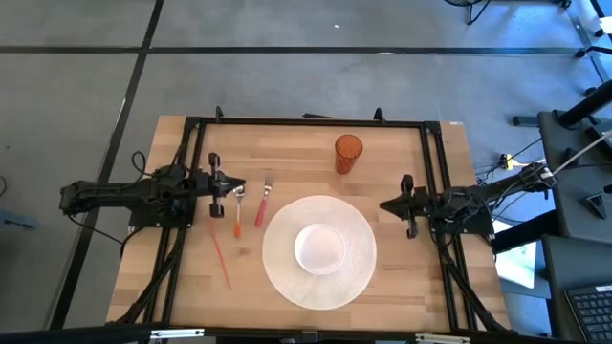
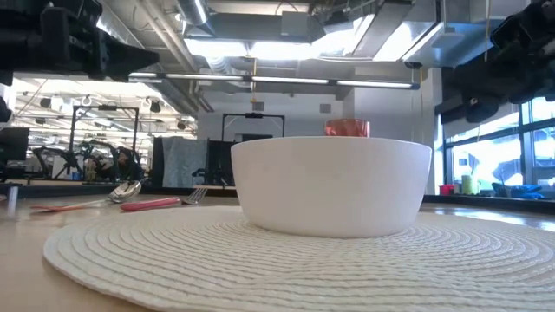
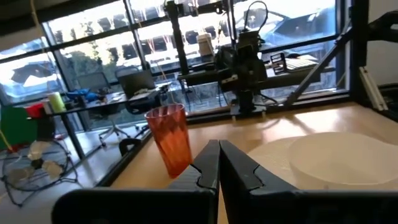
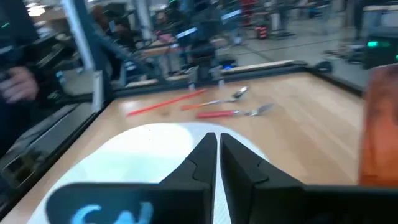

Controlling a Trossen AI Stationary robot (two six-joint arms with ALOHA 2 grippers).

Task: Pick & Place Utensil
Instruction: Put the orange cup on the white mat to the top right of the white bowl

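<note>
A spoon [image 1: 237,212] with an orange handle and a fork [image 1: 260,205] with a red handle lie flat side by side on the wooden table, left of the round white placemat [image 1: 287,277]. A thin red stick [image 1: 221,258] lies nearer the front edge. My left gripper [image 1: 236,187] is shut and hovers well above the spoon's bowl end, clear of it; the low view shows the spoon [image 2: 117,196] and fork [image 2: 165,202] lying untouched. My right gripper [image 1: 385,204] is shut and is moving, to the right of the placemat. Its wrist view shows the fork [image 4: 233,112] and spoon [image 4: 217,101] beyond.
A white bowl [image 1: 318,248] stands in the middle of the placemat. An orange tumbler [image 1: 348,153] stands upright near the table's far edge, also in the left wrist view [image 3: 169,140]. Black frame rails run along the table's left, right and far sides.
</note>
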